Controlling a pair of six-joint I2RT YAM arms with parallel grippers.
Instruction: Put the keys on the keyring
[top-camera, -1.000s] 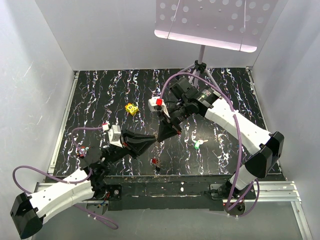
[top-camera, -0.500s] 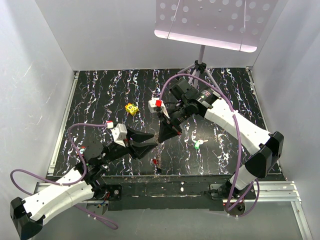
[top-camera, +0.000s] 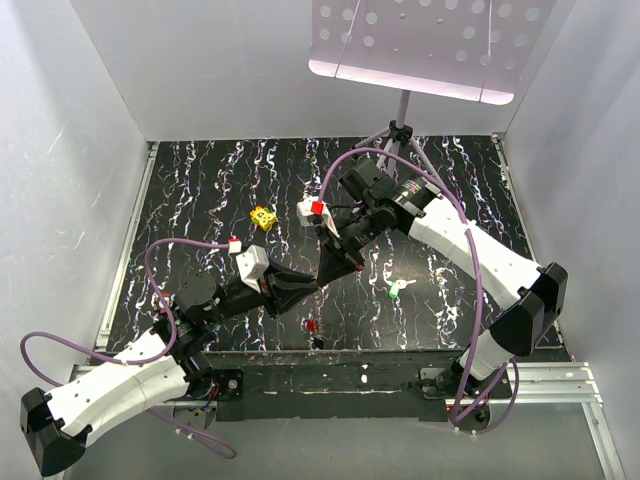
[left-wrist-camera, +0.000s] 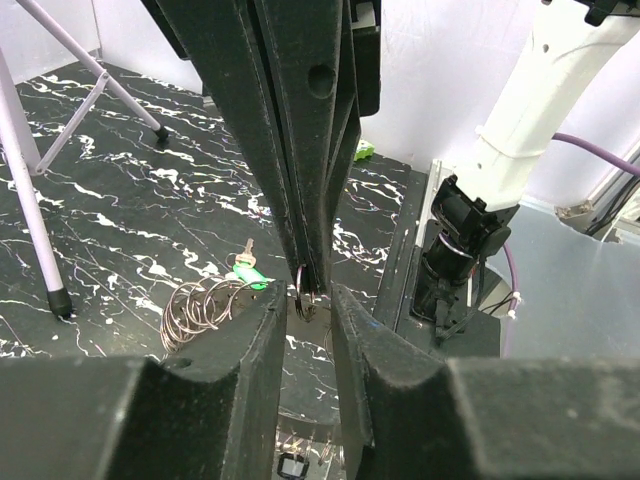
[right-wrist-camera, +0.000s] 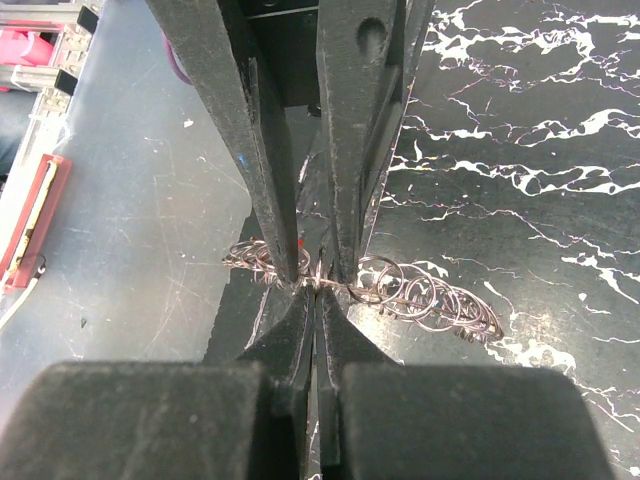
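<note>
At the left, a yellow block (top-camera: 263, 217) sits on the black marbled worktop (top-camera: 200, 200), well apart from the arms. The left gripper (top-camera: 308, 282) reaches in low, its jaws parted, one finger on each side of the right gripper's tip. The right gripper (top-camera: 325, 276) points down with its jaws pressed shut on the keyring (left-wrist-camera: 305, 300), a thin silvery loop hanging at its fingertips, between the left fingers (left-wrist-camera: 250, 340). Below them lies a coil of rings (left-wrist-camera: 205, 305). A red key (top-camera: 312, 325) hangs in the air below the grippers, and a green key (top-camera: 397, 292) lies further right.
</note>
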